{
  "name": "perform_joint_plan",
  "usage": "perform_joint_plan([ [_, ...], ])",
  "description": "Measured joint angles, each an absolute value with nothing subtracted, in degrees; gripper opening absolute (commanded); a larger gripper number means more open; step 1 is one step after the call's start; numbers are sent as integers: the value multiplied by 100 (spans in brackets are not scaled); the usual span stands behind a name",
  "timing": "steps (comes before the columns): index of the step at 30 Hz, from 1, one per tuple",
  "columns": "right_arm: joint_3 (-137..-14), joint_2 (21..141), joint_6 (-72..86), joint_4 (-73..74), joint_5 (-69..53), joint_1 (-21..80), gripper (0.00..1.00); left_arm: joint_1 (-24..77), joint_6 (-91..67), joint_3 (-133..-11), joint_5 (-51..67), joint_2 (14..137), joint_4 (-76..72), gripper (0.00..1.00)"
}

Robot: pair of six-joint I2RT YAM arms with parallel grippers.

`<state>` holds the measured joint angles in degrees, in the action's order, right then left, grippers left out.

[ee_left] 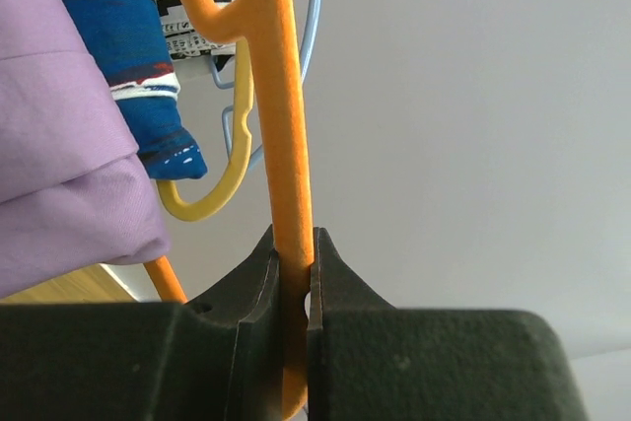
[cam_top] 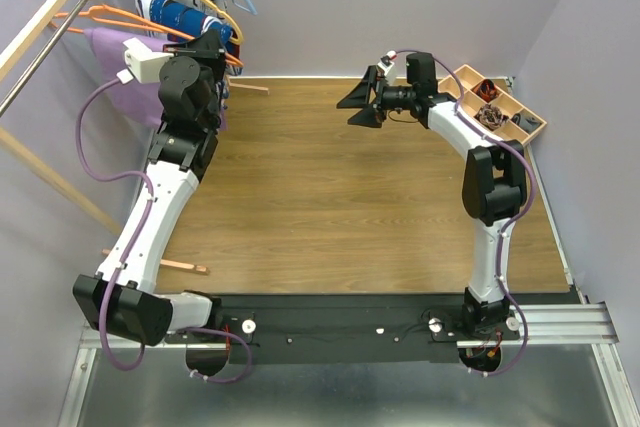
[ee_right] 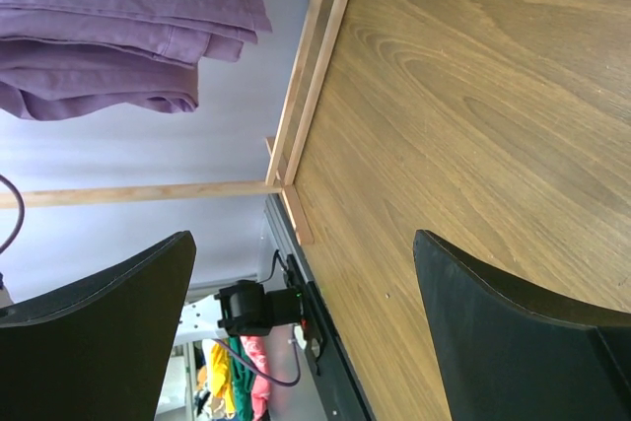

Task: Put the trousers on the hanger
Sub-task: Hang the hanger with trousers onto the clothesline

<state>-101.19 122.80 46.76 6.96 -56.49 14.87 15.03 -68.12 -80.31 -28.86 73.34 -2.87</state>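
As trousers [ee_left: 59, 175] drape, left gripper [ee_left: 294, 241] pinches thin hanger [ee_left: 280, 96].

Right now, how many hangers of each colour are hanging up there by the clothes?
orange hanger: 1
yellow hanger: 1
light blue hanger: 1
Total: 3 hangers

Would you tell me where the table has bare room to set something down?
Bare table lies between the left arm and right arm, nearer than the open right hand. Crowded: far-left corner, where the left hand grips the hanger beside the trousers; far-right corner holds a tray.
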Motion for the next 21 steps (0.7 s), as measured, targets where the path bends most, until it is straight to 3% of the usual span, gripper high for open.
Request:
perform_joint_plan([
  [21,-10119,12311,4713,696,-5690,1435,100,1503,-7478,-8165,-2873,7529,-257,0],
])
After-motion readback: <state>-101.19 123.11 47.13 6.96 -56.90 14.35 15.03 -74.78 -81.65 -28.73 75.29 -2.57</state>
